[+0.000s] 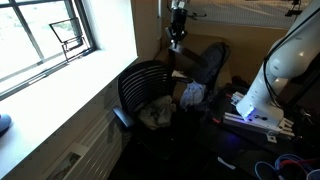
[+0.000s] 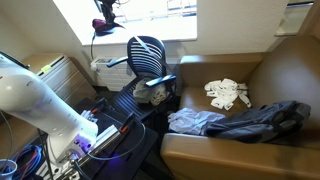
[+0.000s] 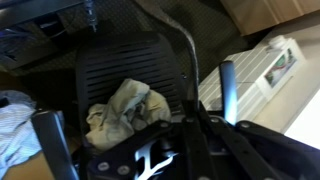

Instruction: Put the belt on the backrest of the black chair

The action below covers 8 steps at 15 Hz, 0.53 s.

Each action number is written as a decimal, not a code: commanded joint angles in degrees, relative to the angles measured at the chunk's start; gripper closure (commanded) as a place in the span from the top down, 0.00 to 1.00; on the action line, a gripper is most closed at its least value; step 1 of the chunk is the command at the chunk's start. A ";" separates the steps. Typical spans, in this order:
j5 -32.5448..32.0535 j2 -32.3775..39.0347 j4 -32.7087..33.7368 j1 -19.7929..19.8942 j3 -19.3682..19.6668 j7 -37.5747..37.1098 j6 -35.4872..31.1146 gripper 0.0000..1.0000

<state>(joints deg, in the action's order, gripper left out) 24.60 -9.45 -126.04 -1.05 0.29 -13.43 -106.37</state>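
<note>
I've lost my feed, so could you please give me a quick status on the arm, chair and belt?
Gripper high above black ribbed tub chair, jaws closed on the belt. Belt hanging from the gripper. Crumpled pale cloth on the seat; backrest rim looks clear.

Brown leather couch (image 2: 280,150) at right, white crumpled cloth (image 2: 227,93) on its far seat, dark jacket (image 2: 262,120) and pale striped garment (image 2: 196,121) nearer, black chair (image 2: 148,57) on floor beyond, holding rumpled rag (image 3: 125,108)

Black ribbed chair (image 1: 146,88) beside window
</note>
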 commanded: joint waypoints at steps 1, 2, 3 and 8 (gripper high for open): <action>9.01 -5.59 1.66 -4.25 -3.53 1.34 1.65 0.01; 10.98 -5.64 2.12 -5.55 -4.59 2.63 0.10 0.01; 11.19 -5.62 2.58 -6.39 -5.60 4.48 -1.55 0.01; 7.76 -4.61 5.11 -2.89 -2.50 6.60 -13.09 0.01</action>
<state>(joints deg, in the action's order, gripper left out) 33.11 -15.38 -122.96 -7.61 -5.75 -8.79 -116.03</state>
